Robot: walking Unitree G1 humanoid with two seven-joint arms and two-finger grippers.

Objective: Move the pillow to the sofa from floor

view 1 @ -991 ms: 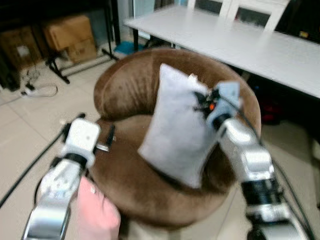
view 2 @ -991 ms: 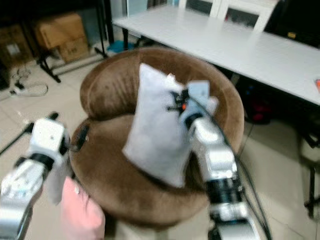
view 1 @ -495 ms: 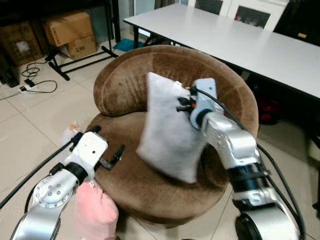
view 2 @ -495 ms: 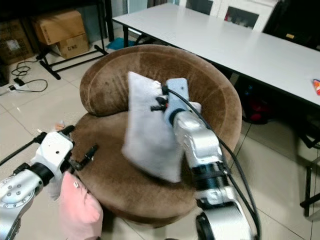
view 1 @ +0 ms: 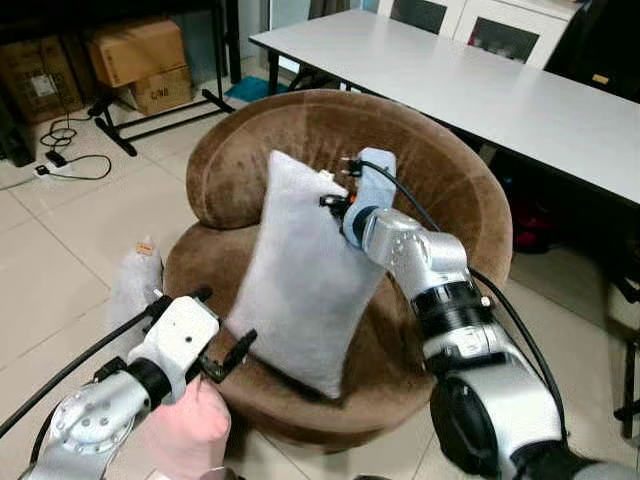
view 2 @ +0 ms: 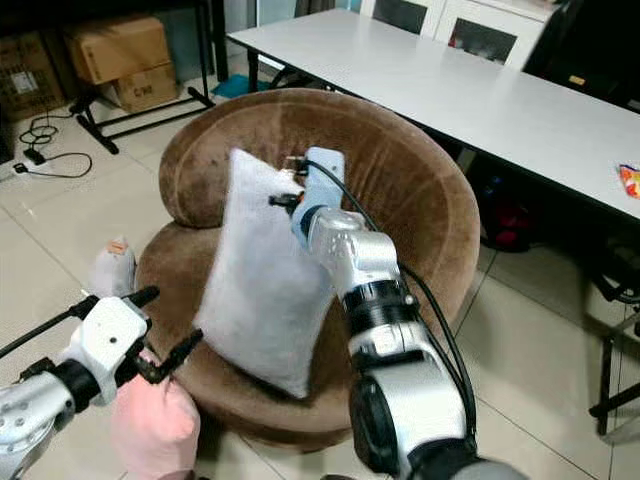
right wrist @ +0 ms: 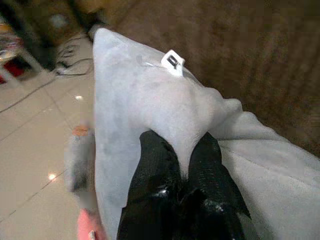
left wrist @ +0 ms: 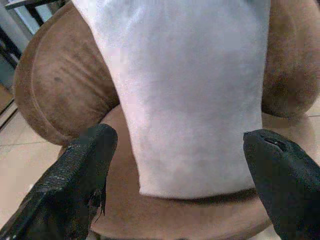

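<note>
— Starting nearest us: our left gripper (view 1: 222,352) sits low at the front edge of the sofa (view 1: 430,190), fingers spread and holding nothing, just short of the pillow's bottom corner. Below it there's a pink bundle (view 1: 190,435), and a small grey stuffed thing (view 1: 133,285) on the floor (view 1: 60,250) beside the sofa.

— And the pillow (view 1: 300,280)?

— It's on the sofa seat, standing on its lower edge and tilted, with our right gripper (view 1: 338,200) clenched on a fold near its top corner. In the right wrist view the two fingers (right wrist: 155,165) pinch a bunched ridge of fabric, close to a small white tag (right wrist: 172,60).

— What could go wrong from here?

— We judge the pillow is propped mostly by that pinch. If we let go while it stands this upright, it could topple forward off the seat's front edge, since its bottom sits near the rim. The left gripper could also nudge that corner outward if it rises.

— How does the pillow look?

— Pale grey, soft and plush, rectangular, plump in the middle, creased where we hold it. Beyond the sofa's brown backrest stands a long white counter (view 1: 520,90), with cardboard boxes (view 1: 135,60) far off.
</note>
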